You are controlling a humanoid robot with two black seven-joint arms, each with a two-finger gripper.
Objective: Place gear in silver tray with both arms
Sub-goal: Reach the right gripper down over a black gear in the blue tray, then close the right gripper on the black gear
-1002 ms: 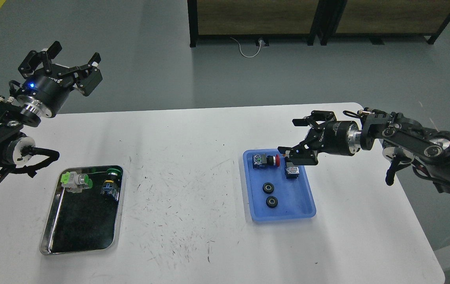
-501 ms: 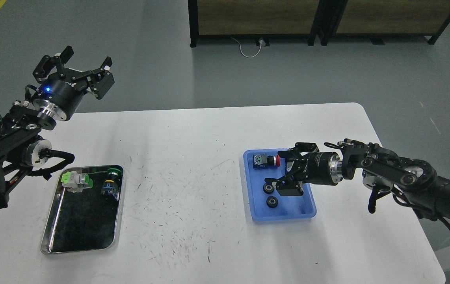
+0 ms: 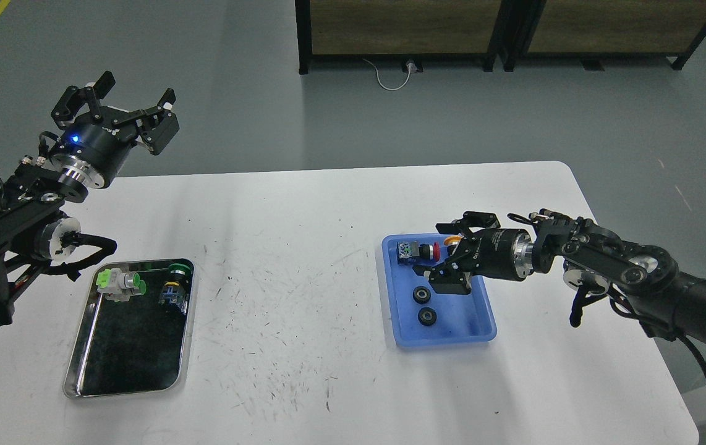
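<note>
- The silver tray (image 3: 127, 329) lies at the table's (image 3: 303, 371) 8 o'clock side, long axis running 12 to 6, leaning slightly toward 1 o'clock.
- Two gears (image 3: 421, 295) lie flat in the blue tray (image 3: 473, 321), at its 9 o'clock side.
- Right gripper (image 3: 449, 256) hangs over the blue tray, fingers apart; since half a second ago it has risen and drawn back toward 12 o'clock, off the gears.
- Left gripper (image 3: 123, 106), fingers apart, is unchanged, raised beyond the table's 10 o'clock corner.
</note>
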